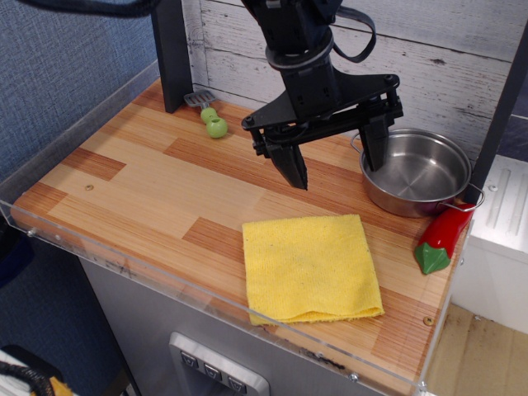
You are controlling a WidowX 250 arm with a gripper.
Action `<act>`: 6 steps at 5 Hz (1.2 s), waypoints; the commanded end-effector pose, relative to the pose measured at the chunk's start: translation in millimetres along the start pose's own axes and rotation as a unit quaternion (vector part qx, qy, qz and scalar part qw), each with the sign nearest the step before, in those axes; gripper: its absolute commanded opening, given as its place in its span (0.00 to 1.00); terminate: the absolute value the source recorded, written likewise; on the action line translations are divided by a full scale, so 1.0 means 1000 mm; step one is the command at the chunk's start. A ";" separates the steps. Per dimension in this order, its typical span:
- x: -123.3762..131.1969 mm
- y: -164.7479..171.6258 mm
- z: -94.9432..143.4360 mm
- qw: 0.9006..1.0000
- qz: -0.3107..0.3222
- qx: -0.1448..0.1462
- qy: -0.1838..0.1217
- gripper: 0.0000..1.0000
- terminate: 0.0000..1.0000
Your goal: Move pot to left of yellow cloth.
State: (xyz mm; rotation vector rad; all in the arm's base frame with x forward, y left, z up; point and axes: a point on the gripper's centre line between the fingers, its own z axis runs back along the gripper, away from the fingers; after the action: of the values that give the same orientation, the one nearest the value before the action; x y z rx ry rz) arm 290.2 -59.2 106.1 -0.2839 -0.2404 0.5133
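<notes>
Observation.image view: pot [418,172] sits at right of frame, upper-mid, on the wooden tabletop [148,177]. Shiny steel, round, shallow, nothing inside as far as I can see. One thin wire handle loop shows on its upper-left rim, another at lower right near the frame's edge. Pot stands upright, above & to the right of the yellow cloth [310,266], w/ a strip of bare wood between them, not touching.

Cloth lies flat at lower centre-right, roughly square, fuzzy, folded edge along its lower side, close to the clear acrylic guard rail [124,266] at the table's front.

My pincer [337,162] hangs above the table at upper centre, jaws spread wide apart, holding nothing. One finger [294,165] points down over bare wood left of the pot; the other finger [375,148] is at the pot's upper-left rim, in front of it from this angle. Can't tell if it touches the rim or hovers over it.

Red pepper toy [442,237] w/ green stem end lies just below-right of the pot, tip against or right beside the lower handle. Green toy [214,123] rests at upper left-centre, w/ a small grey piece [199,100] just behind it by the dark post [172,54]. White plank wall [445,41] runs across the top.
</notes>
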 end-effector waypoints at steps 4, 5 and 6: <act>0.024 -0.061 -0.027 0.986 0.162 -0.039 -0.024 1.00 0.00; 0.026 -0.064 -0.041 0.982 0.182 -0.028 -0.036 1.00 0.00; 0.031 -0.055 -0.057 0.979 0.201 -0.011 -0.036 1.00 0.00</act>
State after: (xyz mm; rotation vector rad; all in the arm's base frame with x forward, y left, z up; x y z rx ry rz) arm 349.6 -105.5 58.6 -0.3084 -0.2151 0.9174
